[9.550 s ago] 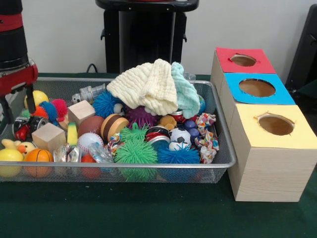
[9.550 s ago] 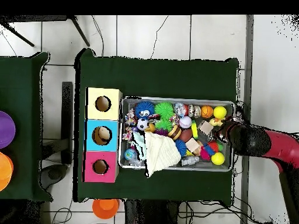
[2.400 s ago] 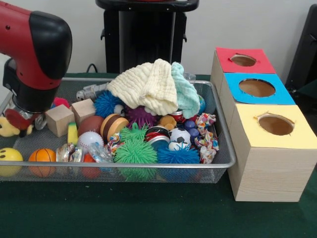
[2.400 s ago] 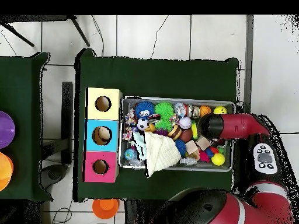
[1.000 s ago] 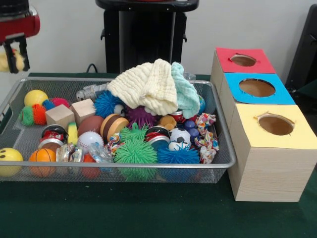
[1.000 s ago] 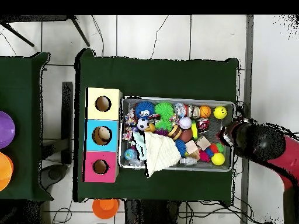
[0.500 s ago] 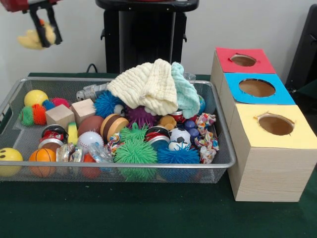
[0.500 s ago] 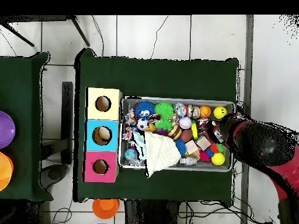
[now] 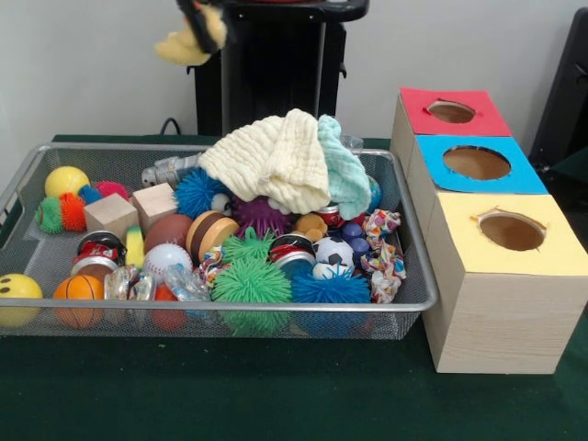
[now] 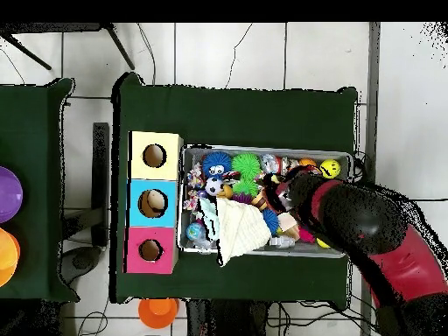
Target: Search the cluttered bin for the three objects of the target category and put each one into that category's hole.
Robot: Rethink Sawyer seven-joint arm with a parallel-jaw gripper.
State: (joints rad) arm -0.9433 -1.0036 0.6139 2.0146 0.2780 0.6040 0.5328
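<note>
My gripper (image 9: 206,16) shows only its dark tips at the top edge of the front view, high above the bin. It is shut on the yellow duckling (image 9: 186,46), which hangs from it in the air. The bin (image 9: 230,305) is a silver wire mesh basket full of clutter; it also shows in the overhead view (image 10: 262,148). In the overhead view my arm (image 10: 350,214) reaches over the bin's right half and hides the gripper. The red-surround hole (image 9: 451,111) is the farthest on the wooden box; it also shows in the overhead view (image 10: 150,250). I see an orange basketball with black stripes.
The blue-surround hole (image 9: 476,163) and the yellow-surround hole (image 9: 511,231) sit nearer on the same box. Pale cloths (image 9: 276,156) heap at the bin's back. Puffer balls (image 9: 251,280), wooden blocks (image 9: 110,216) and yellow balls (image 9: 66,180) fill it. The black pedestal (image 9: 271,64) stands behind.
The gripper lifted the duckling out of the bin's left end in the front view, rose, and has moved right towards the middle. Balls and blocks at that end shifted.
</note>
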